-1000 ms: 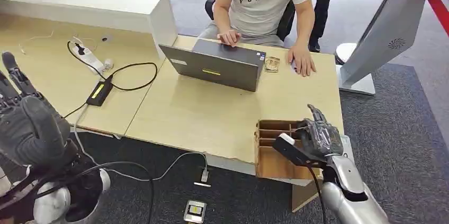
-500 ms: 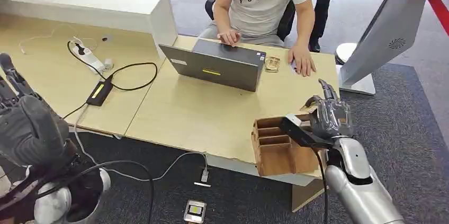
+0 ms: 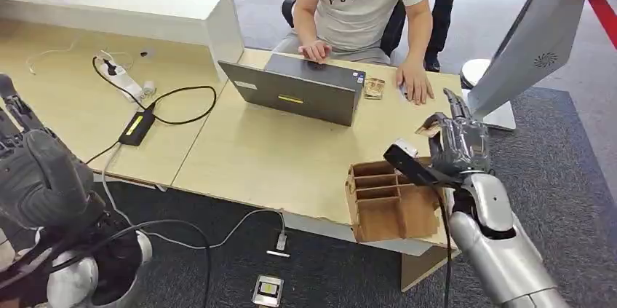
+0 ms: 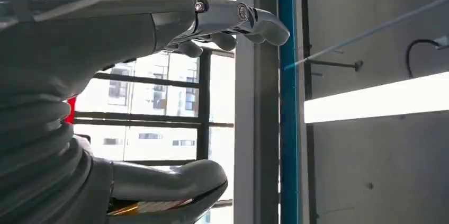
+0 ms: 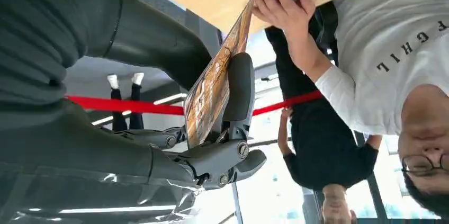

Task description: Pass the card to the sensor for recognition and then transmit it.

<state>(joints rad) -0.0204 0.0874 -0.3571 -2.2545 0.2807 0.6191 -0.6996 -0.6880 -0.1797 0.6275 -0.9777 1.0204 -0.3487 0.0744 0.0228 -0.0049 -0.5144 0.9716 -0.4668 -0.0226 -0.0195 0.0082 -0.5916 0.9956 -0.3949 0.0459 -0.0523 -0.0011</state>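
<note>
My right hand (image 3: pixel 456 149) is raised over the desk's right end, above and just beyond the wooden divided box (image 3: pixel 385 206). It pinches a brown printed card (image 3: pixel 429 127) between thumb and fingers. The right wrist view shows the card (image 5: pixel 214 83) at a slant against the thumb (image 5: pixel 238 89). My left hand (image 3: pixel 40 177) is held up at the far left with fingers spread and nothing in it. In the left wrist view, its thumb and fingers (image 4: pixel 233 20) stand well apart. A white slanted terminal (image 3: pixel 535 38) stands to the right of the desk.
A person sits behind the desk with a hand (image 3: pixel 416 84) resting near my right hand, beside a grey laptop (image 3: pixel 298 89). Another card (image 3: pixel 374 88) lies by the laptop. Cables and a power strip (image 3: pixel 127 82) cover the left desk. A small device (image 3: pixel 268 290) lies on the floor.
My right hand has risen out of the wooden box with the card and moved away from me, towards the far right. The left hand has hardly moved.
</note>
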